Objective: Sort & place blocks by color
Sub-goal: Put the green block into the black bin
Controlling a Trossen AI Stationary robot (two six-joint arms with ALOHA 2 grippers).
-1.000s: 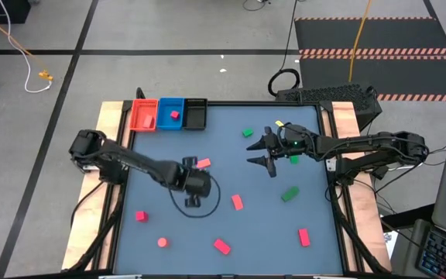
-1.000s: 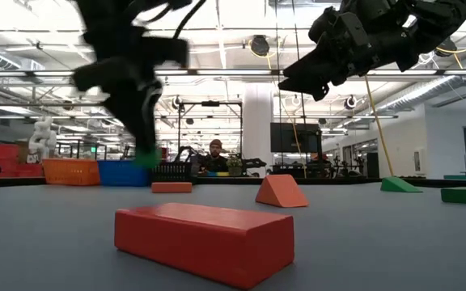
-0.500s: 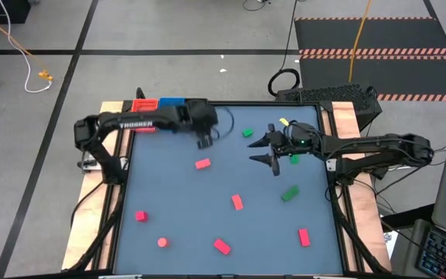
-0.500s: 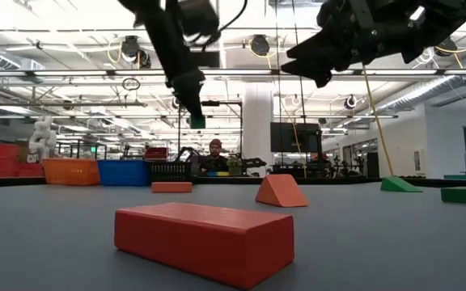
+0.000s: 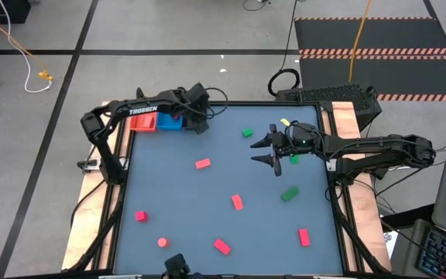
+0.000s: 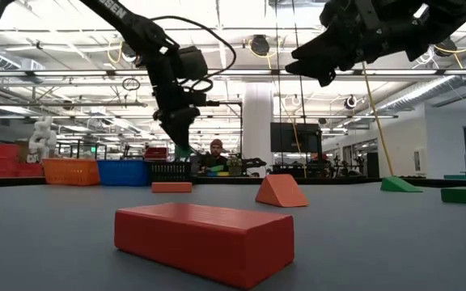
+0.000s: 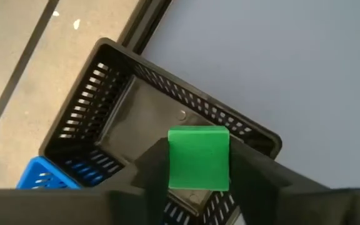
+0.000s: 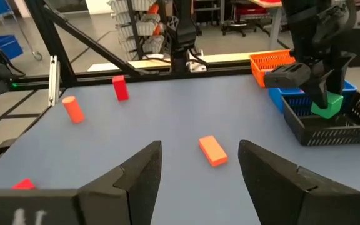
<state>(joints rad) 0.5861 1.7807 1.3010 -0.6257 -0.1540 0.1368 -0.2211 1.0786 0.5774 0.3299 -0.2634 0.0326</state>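
Green block between left pincer fingers

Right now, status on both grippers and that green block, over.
Left gripper over the black tray, green block between its fingers. Right gripper open, empty, above mid-table. Nothing blocking the tray.
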